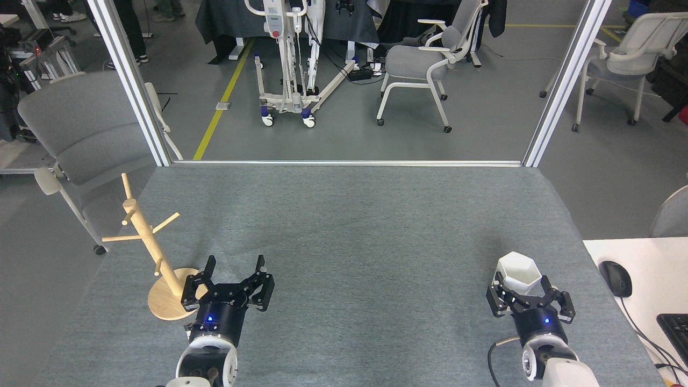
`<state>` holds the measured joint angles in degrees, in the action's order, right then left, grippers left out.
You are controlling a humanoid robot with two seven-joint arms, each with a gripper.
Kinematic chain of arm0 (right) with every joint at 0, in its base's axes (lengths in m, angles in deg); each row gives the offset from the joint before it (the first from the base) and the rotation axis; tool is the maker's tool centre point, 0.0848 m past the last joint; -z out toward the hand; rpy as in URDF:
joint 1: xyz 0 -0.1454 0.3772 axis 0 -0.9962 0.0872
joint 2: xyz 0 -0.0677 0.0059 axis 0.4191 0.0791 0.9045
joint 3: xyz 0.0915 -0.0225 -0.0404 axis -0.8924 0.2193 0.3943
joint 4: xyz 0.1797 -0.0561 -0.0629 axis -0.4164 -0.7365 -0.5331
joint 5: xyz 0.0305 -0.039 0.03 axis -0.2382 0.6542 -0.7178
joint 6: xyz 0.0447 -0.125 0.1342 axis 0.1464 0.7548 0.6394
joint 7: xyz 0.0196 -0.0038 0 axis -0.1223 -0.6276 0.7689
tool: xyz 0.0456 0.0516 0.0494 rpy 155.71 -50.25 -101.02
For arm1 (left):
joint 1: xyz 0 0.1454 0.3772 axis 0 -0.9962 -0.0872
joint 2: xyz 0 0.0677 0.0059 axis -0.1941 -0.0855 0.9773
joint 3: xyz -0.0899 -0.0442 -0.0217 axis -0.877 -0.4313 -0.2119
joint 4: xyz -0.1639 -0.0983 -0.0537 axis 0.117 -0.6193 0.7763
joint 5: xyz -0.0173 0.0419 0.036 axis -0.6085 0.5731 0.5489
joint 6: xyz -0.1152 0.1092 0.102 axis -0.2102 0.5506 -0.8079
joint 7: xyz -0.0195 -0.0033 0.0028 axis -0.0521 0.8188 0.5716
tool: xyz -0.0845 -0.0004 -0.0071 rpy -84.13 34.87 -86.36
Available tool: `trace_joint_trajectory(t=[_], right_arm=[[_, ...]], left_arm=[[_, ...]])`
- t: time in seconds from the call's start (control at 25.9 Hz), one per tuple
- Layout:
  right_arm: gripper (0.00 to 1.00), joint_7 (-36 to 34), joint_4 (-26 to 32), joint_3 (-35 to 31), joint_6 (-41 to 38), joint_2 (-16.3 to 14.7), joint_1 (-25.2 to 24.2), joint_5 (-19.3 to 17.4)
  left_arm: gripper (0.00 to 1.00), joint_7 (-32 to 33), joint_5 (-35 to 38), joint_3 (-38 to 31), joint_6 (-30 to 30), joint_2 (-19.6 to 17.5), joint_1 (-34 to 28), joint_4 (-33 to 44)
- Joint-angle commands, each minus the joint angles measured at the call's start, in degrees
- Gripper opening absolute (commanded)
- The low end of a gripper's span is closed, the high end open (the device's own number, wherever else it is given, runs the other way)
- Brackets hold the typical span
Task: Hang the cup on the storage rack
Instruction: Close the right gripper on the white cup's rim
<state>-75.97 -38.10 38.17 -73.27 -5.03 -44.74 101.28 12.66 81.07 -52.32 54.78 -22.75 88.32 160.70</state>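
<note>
Right gripper [525, 287] sits low on the right side of the grey table [365, 226], its 2 black fingers spread wide with the cup [518, 272] between them. Whether the fingertips [497, 294] actually touch the cup's walls cannot be told from the head view; the lower part of the cup is hidden behind the gripper body. Only the cup's white faceted upper part and hexagonal rim show, rising just beyond the fingers, mouth up and roughly upright. No handle can be made out from here.

Left gripper [234, 271] rests well apart from the right one, far across the table to its left, with its fingers also spread wide and nothing between them. Just beside it, further left and touching nothing, stands the storage rack [146, 243]: a light wooden post leaning away to the left on a flat round disc base, with thin bare pegs sticking out. One of the left gripper's fingers overlaps the edge of that base in the view.

Off to the right of the right gripper, a computer mouse [616, 278] lies on a white desk [645, 269].
</note>
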Motion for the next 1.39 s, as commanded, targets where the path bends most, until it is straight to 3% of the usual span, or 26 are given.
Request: trace_joint_trajectory(t=[0.0, 0.31, 0.77, 0.81, 0.97, 1.04, 1.16, 1.24, 1.35], right_arm=[[1.0, -0.07, -1.39, 0.0, 0.0, 0.17, 0.69, 0.08], [1.0, 0.02, -7.02, 1.23, 0.7, 0.61, 5.62, 0.26], [0.98, -0.07, -7.81, 1.58, 1.76, 0.78, 5.88, 0.26], [0.95, 0.02, -7.72, 1.58, 1.85, 0.78, 5.88, 0.17], [0.61, 0.02, -7.28, 1.49, 1.93, 0.61, 5.79, 0.34], [0.49, -0.07, -6.67, 1.49, 2.11, 0.61, 5.7, 0.7], [0.15, -0.07, -5.61, 1.76, 1.93, 0.25, 5.7, 0.52], [0.07, -0.07, -3.59, 1.76, 1.58, -0.27, 5.62, 0.17], [0.06, 0.28, 2.21, 1.76, 1.58, -2.56, 5.44, -0.88]], left_arm=[[0.99, 0.11, 0.03, 0.06, -0.05, 0.0, -0.02, -0.08], [0.99, 0.11, 0.12, 0.06, -0.05, 0.0, 0.34, -0.43], [0.99, 0.11, 0.21, 0.59, -0.4, 0.08, 0.51, -0.69], [0.99, 0.11, 0.21, 0.59, -0.4, 0.08, 0.51, -0.69], [0.99, 0.11, 0.21, 0.67, -0.4, 0.08, 0.34, -0.69], [0.99, 0.11, 0.21, 0.67, -0.49, 0.08, 0.25, -0.69], [0.99, 0.11, 0.21, 0.67, -0.49, 0.08, 0.25, -0.69], [0.99, 0.11, 0.21, 0.67, -0.49, 0.08, 0.25, -0.69], [0.99, 0.11, 0.21, 0.67, -0.4, 0.08, 0.25, -0.69]])
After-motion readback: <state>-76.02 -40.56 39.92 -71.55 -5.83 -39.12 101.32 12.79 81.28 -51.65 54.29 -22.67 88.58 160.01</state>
